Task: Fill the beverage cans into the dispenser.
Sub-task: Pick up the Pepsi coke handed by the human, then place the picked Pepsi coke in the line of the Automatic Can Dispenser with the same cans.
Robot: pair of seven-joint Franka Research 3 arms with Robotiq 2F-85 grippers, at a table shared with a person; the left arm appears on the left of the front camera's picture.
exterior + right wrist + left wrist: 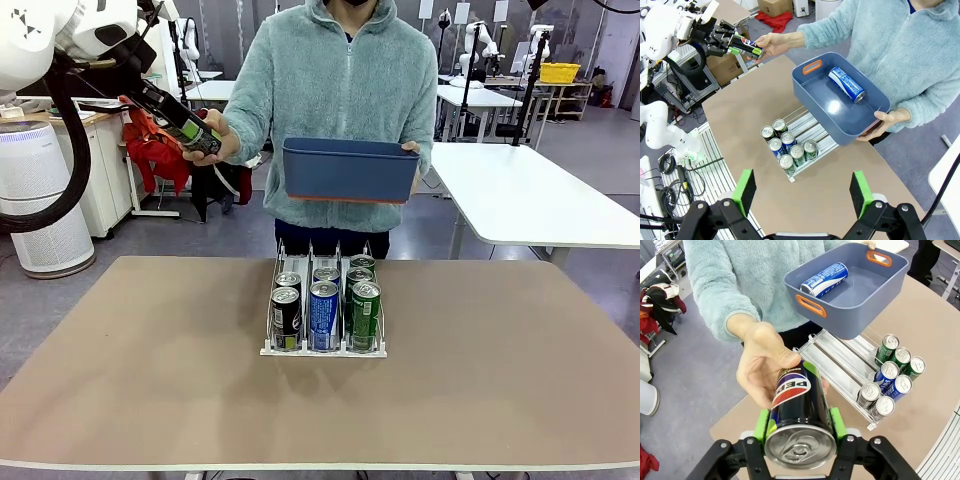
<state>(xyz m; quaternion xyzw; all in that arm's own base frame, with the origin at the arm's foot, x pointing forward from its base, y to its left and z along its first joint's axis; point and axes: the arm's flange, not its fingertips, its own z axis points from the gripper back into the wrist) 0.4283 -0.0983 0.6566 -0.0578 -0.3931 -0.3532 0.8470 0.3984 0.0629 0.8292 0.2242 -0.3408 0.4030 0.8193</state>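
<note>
Left gripper [800, 423] clamped on black can [796, 402], high up left of dispenser [834, 355]; person's hand [760, 365] also on can. Right gripper [802, 176] spread wide, empty, raised near-side of dispenser. 7 cans [323, 312] in dispenser.

The room was brightly and evenly lit from overhead, with no strong colour cast. In the front view the slim aluminium drink cans [325, 310] in the low clear-plastic rack [323, 349] threw only short, soft shadows onto the tan tabletop [480, 380]. In the left wrist view the silver top of the black aluminium drink can [799, 447] caught a pale sheen and looked slightly soft, so close to the lens. In the right wrist view a white glare spot sat on the floor of the dark blue rectangular plastic bin [832, 106]. Both wrist views bowed outward at the edges; the front view was sharp.
</note>
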